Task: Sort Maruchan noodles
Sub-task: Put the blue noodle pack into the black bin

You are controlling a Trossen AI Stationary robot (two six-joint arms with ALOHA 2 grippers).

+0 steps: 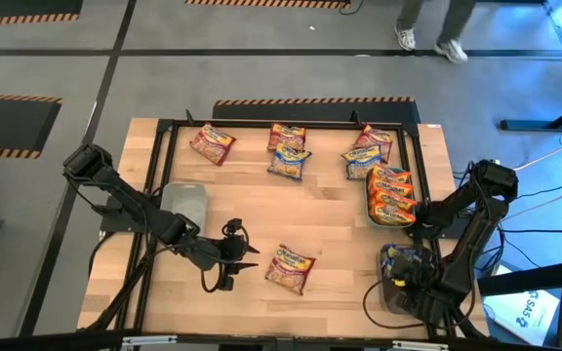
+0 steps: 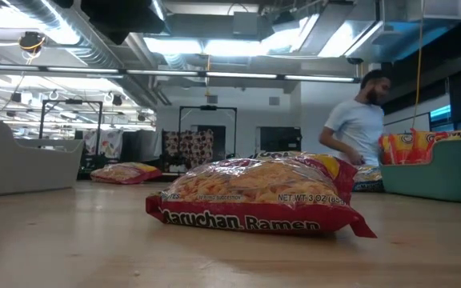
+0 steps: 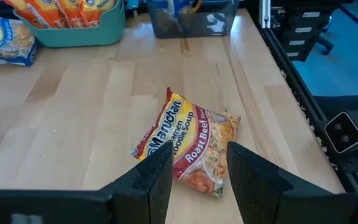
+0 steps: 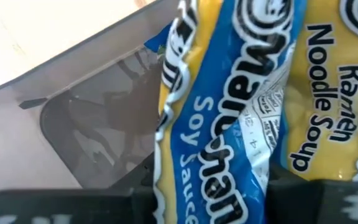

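Observation:
A maroon-and-yellow noodle packet lies flat on the wooden table near its front edge. My left gripper stands open just left of it, fingers aimed at it without touching. My right gripper is shut on a blue-and-yellow packet above the clear tray at the front right. Several more packets lie along the far side. My right gripper pinches the blue-and-yellow packet between its two fingers at the crumpled stretch by the "Soy Sauce" print. The fingers come from above, pointing down. The packet hangs below them, inside the clear tray's outline; whether it touches the tray floor I cannot tell.
A teal tray with several orange packets stands at the right edge. A grey tray sits on the left. A black frame borders the table. A person moves beyond the far edge.

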